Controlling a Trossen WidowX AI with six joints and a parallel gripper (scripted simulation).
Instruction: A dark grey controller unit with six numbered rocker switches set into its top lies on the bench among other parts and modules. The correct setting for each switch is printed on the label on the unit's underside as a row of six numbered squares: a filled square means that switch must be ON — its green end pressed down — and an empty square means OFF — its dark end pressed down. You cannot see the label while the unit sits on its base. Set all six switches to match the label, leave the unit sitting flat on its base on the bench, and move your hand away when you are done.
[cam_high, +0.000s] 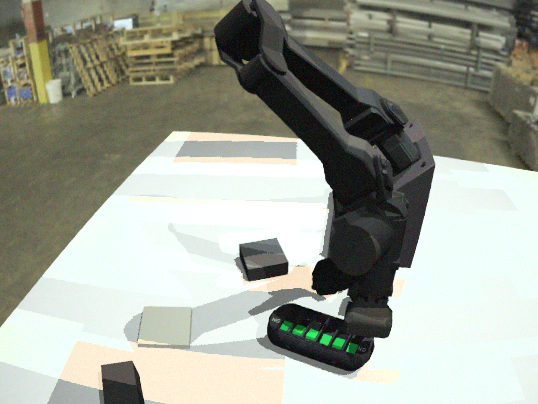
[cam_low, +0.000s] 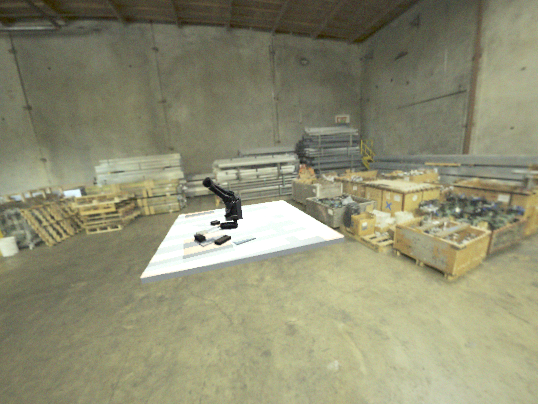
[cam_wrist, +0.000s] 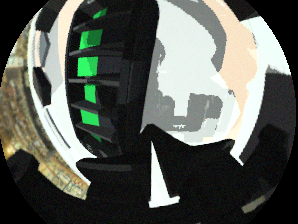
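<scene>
The dark grey controller unit (cam_high: 300, 346) (cam_low: 228, 226) (cam_wrist: 136, 65) lies on the bench with its switch side up, at an angle in the top view. Green parts of all six rocker switches show in a row; which ends are pressed down I cannot tell surely. The label on the underside is hidden. My gripper (cam_high: 368, 327) (cam_wrist: 149, 127) is shut and empty. It is low at the unit's right end in the top view, covering part of the far edge there. Whether it touches the unit is unclear.
A black block (cam_high: 263, 260) (cam_low: 215, 222) lies behind the unit. A pale square plate (cam_high: 165, 326) lies to its left, and a dark block (cam_high: 121, 382) stands at the lower left. The exterior view also shows a dark module (cam_low: 222, 240) and a thin flat plate (cam_low: 245, 241).
</scene>
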